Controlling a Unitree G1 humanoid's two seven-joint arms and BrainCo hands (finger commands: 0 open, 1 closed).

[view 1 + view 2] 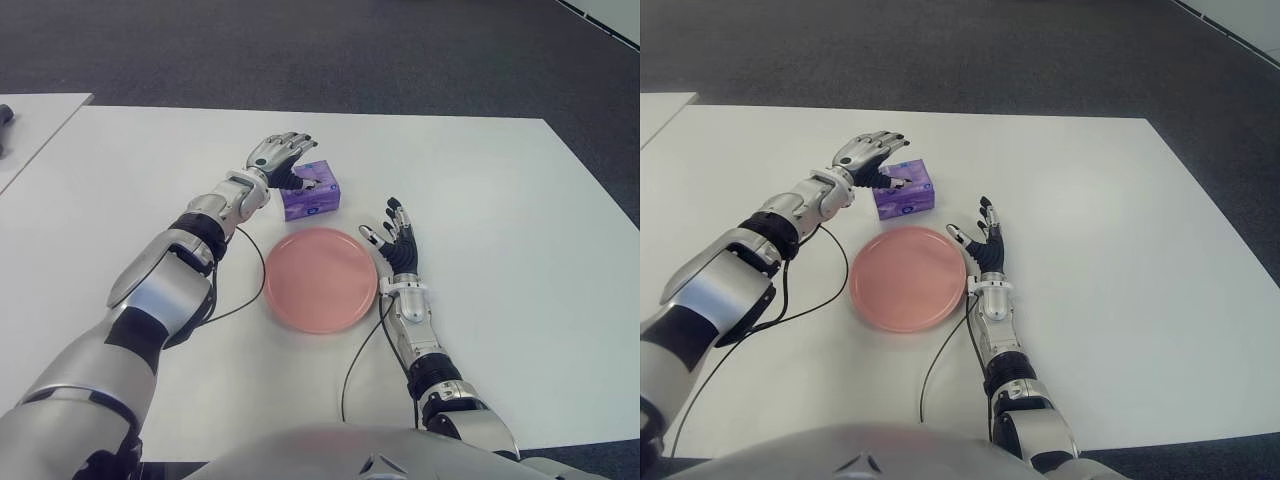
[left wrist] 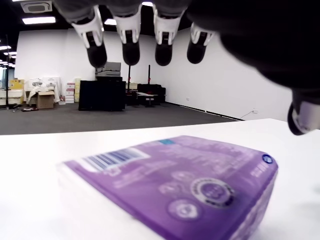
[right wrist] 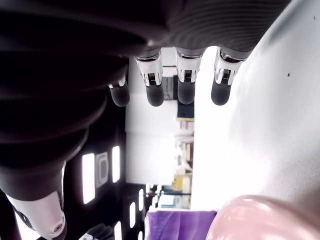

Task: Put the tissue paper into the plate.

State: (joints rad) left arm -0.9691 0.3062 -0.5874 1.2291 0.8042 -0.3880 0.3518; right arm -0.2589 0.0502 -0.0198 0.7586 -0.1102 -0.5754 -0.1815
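left hand (image 1: 283, 157) over tissue pack (image 1: 311, 194), fingers spread

Purple tissue pack (image 1: 311, 196) with white barcode; pink plate (image 1: 320, 279); white table (image 1: 500, 200); dark grey floor (image 1: 300, 50).

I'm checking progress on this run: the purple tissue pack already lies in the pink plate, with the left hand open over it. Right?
Not quite. The purple tissue pack is not in the pink plate; it lies on the white table just beyond the plate's far rim, as the left eye view shows. The rest holds: the left hand is open over it, fingers spread, gripping nothing.
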